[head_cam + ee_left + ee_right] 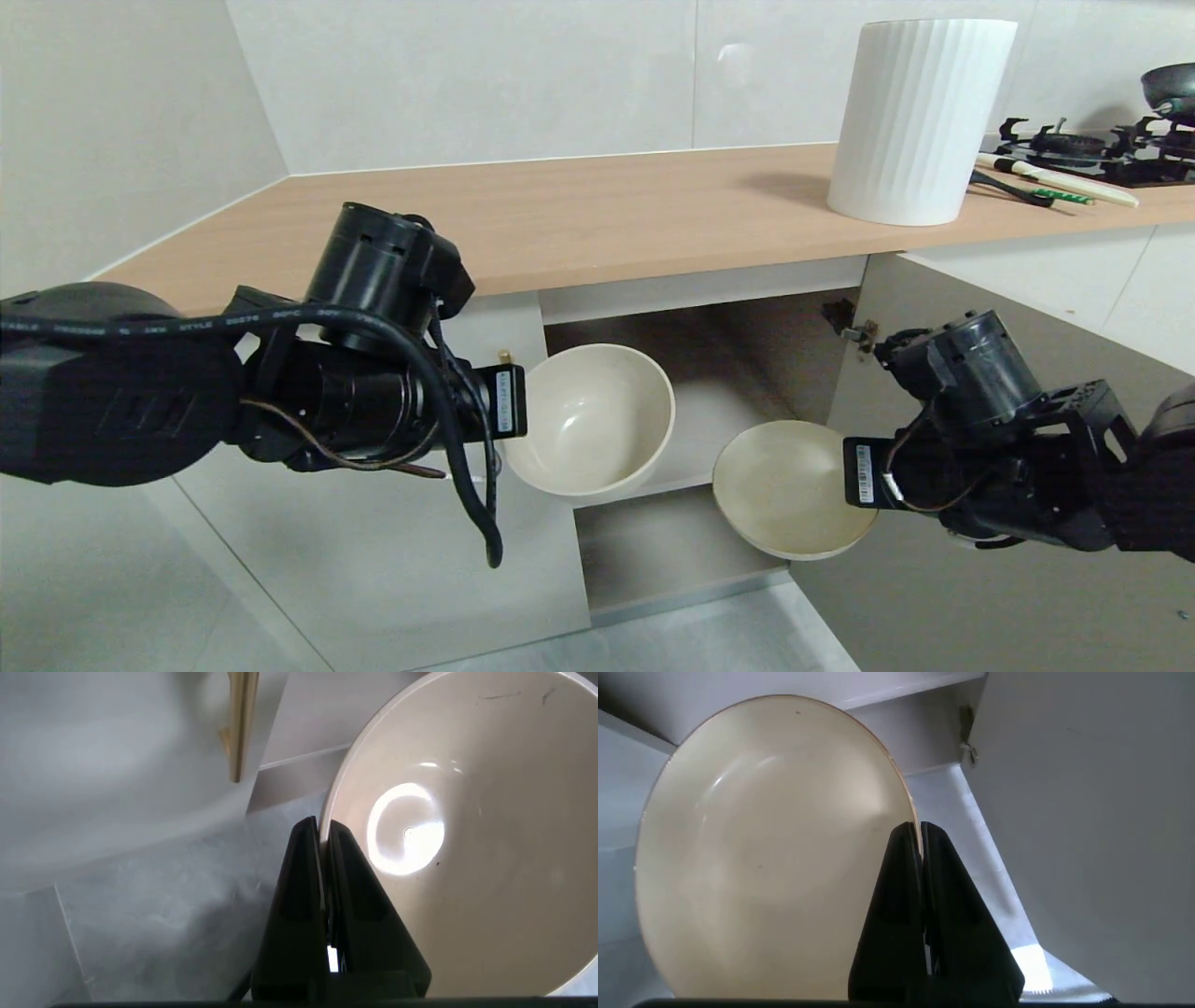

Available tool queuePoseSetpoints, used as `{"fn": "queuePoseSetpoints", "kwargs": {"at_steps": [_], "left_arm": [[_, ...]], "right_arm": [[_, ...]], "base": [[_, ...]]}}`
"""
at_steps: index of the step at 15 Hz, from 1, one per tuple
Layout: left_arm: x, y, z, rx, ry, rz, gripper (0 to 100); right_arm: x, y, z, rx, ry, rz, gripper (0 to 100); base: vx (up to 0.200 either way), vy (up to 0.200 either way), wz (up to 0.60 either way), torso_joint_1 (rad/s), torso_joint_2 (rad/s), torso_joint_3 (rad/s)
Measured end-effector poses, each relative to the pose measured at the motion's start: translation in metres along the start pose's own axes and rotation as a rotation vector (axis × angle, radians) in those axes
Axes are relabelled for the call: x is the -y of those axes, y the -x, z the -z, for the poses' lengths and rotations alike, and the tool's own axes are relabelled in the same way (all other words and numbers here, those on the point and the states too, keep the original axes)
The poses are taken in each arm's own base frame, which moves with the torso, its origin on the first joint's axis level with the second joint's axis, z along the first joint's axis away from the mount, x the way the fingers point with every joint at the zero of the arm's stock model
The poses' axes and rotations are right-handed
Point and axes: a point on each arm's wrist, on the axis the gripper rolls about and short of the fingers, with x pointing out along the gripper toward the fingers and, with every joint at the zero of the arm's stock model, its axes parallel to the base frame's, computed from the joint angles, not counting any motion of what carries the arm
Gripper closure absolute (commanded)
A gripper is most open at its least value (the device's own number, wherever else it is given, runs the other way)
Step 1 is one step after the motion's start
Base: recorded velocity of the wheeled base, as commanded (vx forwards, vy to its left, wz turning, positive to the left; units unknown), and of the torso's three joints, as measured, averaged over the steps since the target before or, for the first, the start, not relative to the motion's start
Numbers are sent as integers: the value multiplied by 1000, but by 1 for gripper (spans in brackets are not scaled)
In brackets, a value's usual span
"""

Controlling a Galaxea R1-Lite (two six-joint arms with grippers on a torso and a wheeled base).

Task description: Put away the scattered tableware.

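Observation:
A deep cream bowl (pixel 597 415) is held by its rim in front of the open cabinet under the counter, with my left gripper (pixel 512 411) shut on it. In the left wrist view the bowl (pixel 467 831) is tipped on its side and my left gripper (pixel 323 845) pinches its edge. A second cream bowl (pixel 789 485), shallower, hangs lower and to the right, its rim clamped by my right gripper (pixel 854 471). The right wrist view has that bowl (pixel 766 849) with my right gripper (pixel 920 849) shut on its rim.
The cabinet (pixel 709 373) stands open, its door (pixel 980 392) swung out on the right behind my right arm. A shelf (pixel 653 485) divides it. On the wooden counter (pixel 560 215) stand a tall white ribbed container (pixel 910 121), utensils (pixel 1055 182) and a gas hob (pixel 1120 149).

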Motion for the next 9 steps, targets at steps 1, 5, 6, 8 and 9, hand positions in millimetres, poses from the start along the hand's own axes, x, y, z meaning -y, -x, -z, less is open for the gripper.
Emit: {"fn": "queuePoseSetpoints", "kwargs": {"at_steps": [1,5,6,8,9], "left_arm": [[0,0,0,1,1,0,100],[0,6,-2,14,2,7,100],[0,8,-2,20,2,10,100],[-1,13,-2,19,-13,11,100],[-3,15,0,-1,-37,0,100]], "right_arm": [[0,-1,1,1,1,-1,100],[0,-4,4,-2,2,-3,100],[-1,-9,6,-9,6,-1,100],[-6,-27,6,-7,-1,3,100],[-8,-40,5,-7,-7,11,100]], "base": [[0,0,0,0,0,0],[0,0,0,0,0,0],[0,0,0,0,0,0],[0,0,0,0,0,0],[0,0,0,0,0,0]]}}
